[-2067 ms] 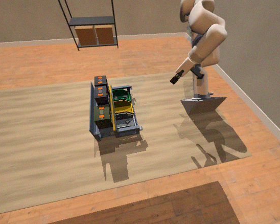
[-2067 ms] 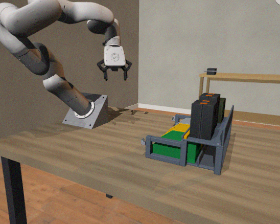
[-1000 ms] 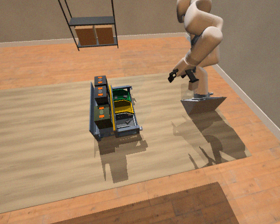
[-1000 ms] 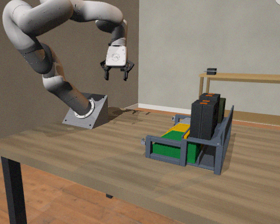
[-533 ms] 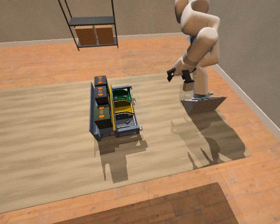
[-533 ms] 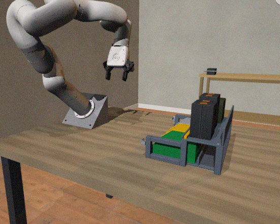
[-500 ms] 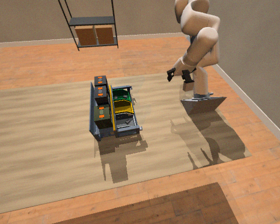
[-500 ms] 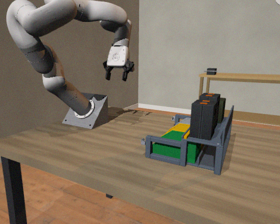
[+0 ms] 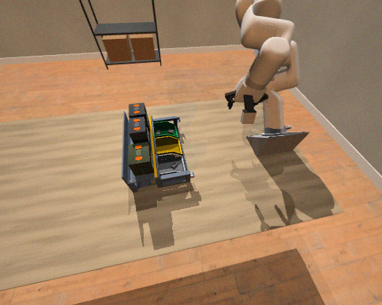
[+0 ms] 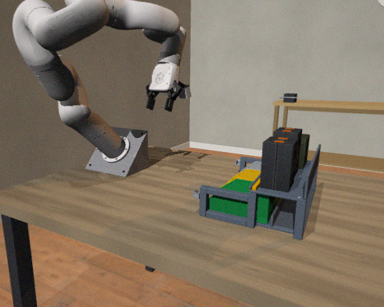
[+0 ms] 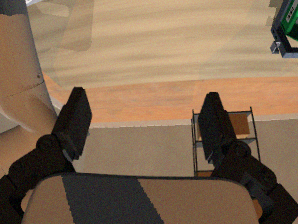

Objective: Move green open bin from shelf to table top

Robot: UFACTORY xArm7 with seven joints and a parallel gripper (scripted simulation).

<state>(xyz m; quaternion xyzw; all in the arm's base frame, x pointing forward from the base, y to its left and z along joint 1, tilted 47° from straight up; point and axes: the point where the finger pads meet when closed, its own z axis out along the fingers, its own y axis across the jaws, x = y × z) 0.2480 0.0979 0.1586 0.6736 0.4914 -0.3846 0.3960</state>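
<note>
The green open bin (image 9: 166, 128) (image 10: 232, 207) sits in the lower tier of the grey-blue shelf (image 9: 126, 146) (image 10: 225, 191), at the end nearest the arm; it also shows at the right edge of the wrist view (image 11: 292, 11). A yellow bin (image 9: 167, 145) (image 10: 247, 174) and a grey bin (image 9: 169, 165) stand beside it in the same tier. My gripper (image 9: 239, 104) (image 10: 159, 106) (image 11: 145, 103) is open and empty. It hangs high above the table (image 9: 57, 209) (image 10: 127, 210) near the arm's base, well apart from the shelf.
Black closed boxes (image 9: 138, 122) (image 10: 279, 161) and an olive one (image 9: 139, 153) fill the shelf's upper tier. The arm's base (image 9: 277, 141) (image 10: 120, 158) stands on the table, partway along one edge. A metal rack (image 9: 127, 42) and a side table (image 10: 338, 105) stand on the floor beyond.
</note>
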